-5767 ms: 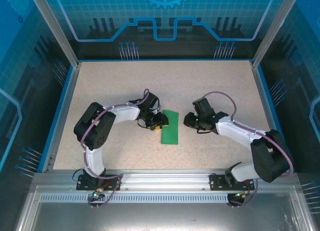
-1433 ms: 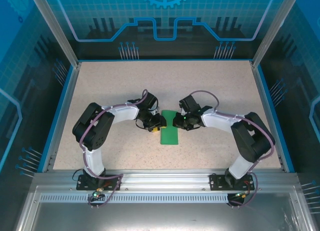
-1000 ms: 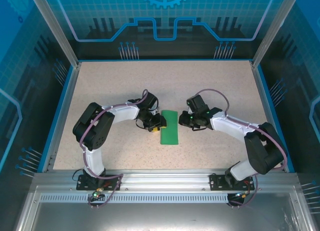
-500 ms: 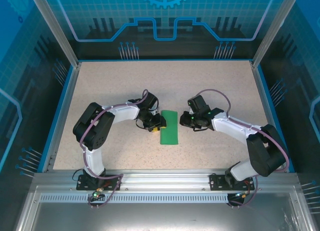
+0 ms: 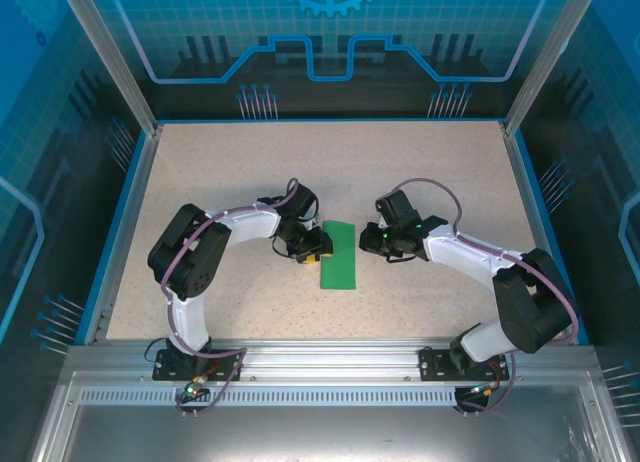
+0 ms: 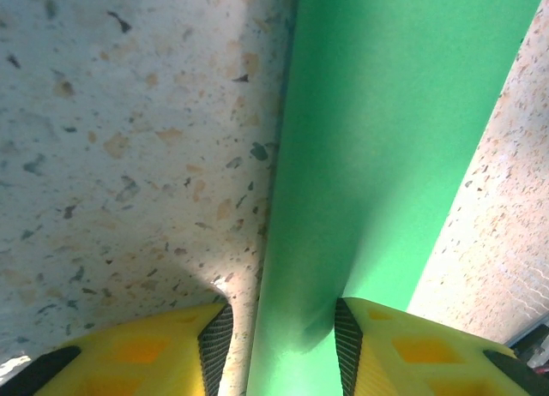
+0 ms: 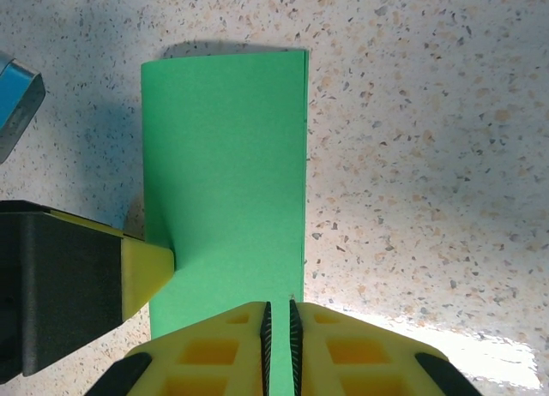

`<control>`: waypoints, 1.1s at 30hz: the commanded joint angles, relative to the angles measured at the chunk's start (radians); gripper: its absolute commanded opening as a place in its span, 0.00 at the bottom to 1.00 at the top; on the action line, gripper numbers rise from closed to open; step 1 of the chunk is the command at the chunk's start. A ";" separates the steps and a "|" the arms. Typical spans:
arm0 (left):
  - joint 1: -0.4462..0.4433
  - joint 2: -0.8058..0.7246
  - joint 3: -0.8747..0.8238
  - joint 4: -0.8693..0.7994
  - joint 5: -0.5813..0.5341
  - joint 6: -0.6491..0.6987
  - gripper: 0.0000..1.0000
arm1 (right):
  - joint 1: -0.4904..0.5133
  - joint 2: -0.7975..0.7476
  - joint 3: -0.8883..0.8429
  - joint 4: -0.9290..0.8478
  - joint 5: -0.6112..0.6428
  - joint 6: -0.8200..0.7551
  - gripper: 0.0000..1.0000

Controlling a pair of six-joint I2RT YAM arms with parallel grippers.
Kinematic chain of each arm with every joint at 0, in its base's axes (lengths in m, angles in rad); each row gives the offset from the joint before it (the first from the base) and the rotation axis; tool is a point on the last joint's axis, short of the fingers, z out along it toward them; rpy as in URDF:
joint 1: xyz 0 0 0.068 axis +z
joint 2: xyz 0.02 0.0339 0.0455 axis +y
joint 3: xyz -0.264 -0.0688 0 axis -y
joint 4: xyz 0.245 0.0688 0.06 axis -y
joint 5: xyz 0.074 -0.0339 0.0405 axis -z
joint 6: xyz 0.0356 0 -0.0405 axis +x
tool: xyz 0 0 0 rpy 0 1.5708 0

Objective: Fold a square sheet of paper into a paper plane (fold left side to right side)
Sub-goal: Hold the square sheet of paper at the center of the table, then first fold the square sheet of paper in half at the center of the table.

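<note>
Between left fingers point(image 6: 137, 353), the green sheet point(image 6: 386, 113) runs off-frame.

I counted one sheet of green paper point(image 5: 339, 254), lying on the one counter point(image 5: 330, 162). There were two arms, a left arm point(image 5: 245, 222) and a right arm point(image 5: 470, 254), and so two grippers: the left gripper point(image 5: 318, 248) and the right gripper point(image 5: 370, 242). Each gripper had two yellow fingers point(image 6: 129, 349), four in all. One cable point(image 5: 290, 192) looped over each arm, making two. Two metal posts point(image 5: 108, 57) stood at the far corners.
</note>
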 commanded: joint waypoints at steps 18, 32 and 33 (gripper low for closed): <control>-0.035 0.100 -0.025 -0.014 -0.076 0.018 0.42 | 0.056 0.170 0.043 0.034 -0.122 0.038 0.13; -0.038 0.097 -0.027 -0.012 -0.078 0.015 0.42 | 0.075 0.294 0.119 -0.059 -0.118 0.036 0.13; -0.038 0.093 -0.026 -0.011 -0.077 0.015 0.42 | 0.075 0.298 0.121 -0.066 -0.116 0.036 0.13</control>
